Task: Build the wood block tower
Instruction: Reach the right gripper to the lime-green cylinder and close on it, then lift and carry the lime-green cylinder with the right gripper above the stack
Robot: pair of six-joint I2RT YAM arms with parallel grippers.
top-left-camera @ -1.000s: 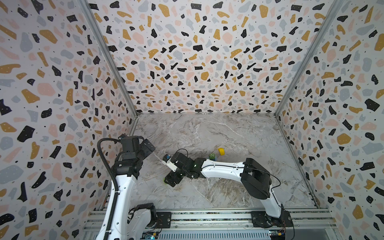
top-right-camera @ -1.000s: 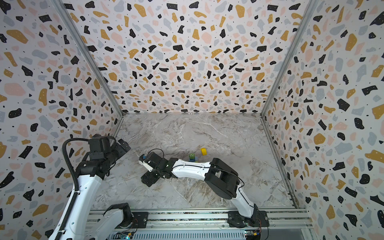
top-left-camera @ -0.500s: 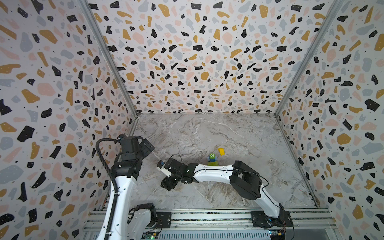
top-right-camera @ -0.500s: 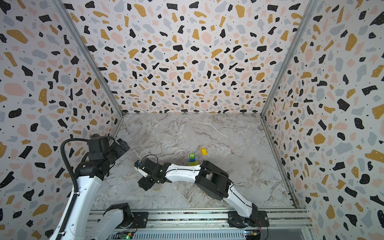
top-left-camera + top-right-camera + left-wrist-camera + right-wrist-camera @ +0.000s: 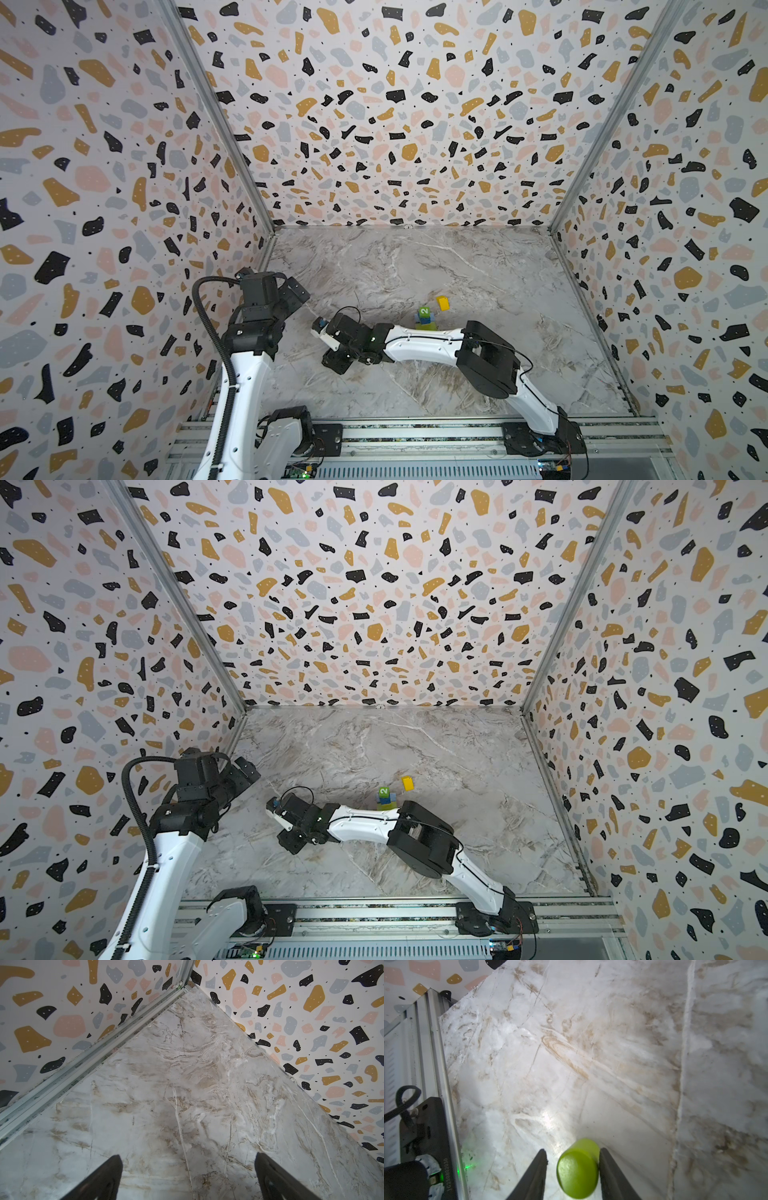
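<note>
in both top views the wood block tower, capped by a green numbered cube, stands mid-table just on the far side of the right arm, a yellow cube near it, farther and to the right. the left wrist view shows the left gripper spread wide above the marble table. the right wrist view shows the right gripper straddling a lime cylinder, one finger touching it, the other just apart.

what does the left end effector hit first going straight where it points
The left end effector would likely meet the marble tabletop, short of the wall corner; depth is unclear.
</note>
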